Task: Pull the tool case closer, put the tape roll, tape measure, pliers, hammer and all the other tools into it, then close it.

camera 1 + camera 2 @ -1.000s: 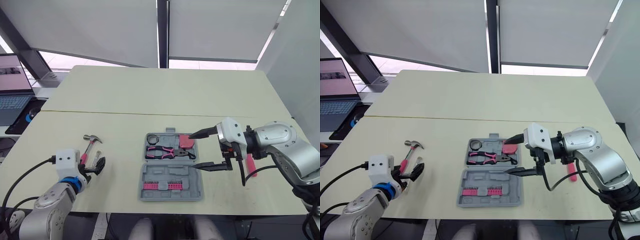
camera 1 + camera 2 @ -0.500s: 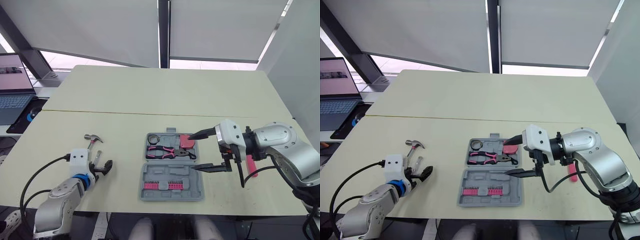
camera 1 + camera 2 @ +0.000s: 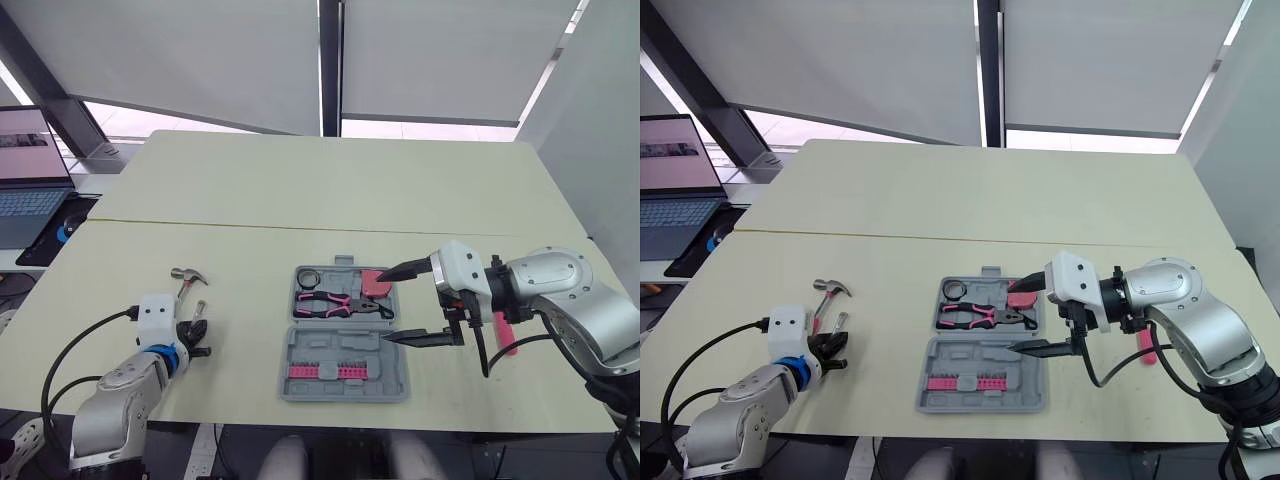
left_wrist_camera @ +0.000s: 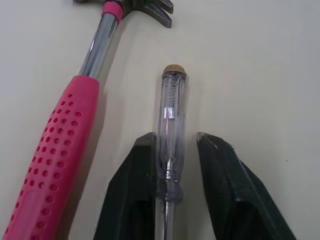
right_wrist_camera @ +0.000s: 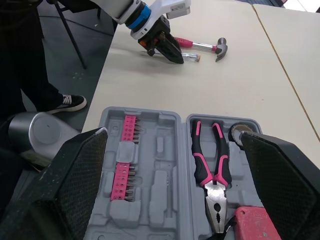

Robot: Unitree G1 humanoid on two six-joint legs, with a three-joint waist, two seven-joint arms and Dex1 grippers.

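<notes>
The counter (image 3: 330,200) is pale and mostly bare across its back half. An open laptop (image 3: 25,190) sits off its left edge.

The grey tool case (image 3: 330,345) lies open near the front edge, about midway between the left and right edges, with its two halves flat on the counter.

The right gripper (image 3: 381,309) hangs over the case's right side with its two fingers spread wide, holding nothing. One finger is above the back half and the other above the front half.

The left gripper (image 4: 175,140) is down on the counter toward the front-left corner with its fingers narrowly parted. They straddle the clear handle of a screwdriver (image 4: 171,110). One finger touches the handle, and a sliver of counter shows between the handle and the other finger.

The hammer (image 4: 60,150) lies just beside the screwdriver, roughly parallel to it, with its head toward the back edge.

In the case's back half the pliers (image 3: 335,303) lie crosswise. The tape measure (image 3: 370,285) is in the back right compartment and the tape roll (image 3: 305,275) in the back left one.

A row of pink-held bits (image 3: 325,371) fills the front half.

A pink-handled tool (image 3: 503,335) lies near the right edge, partly hidden behind the right arm.
</notes>
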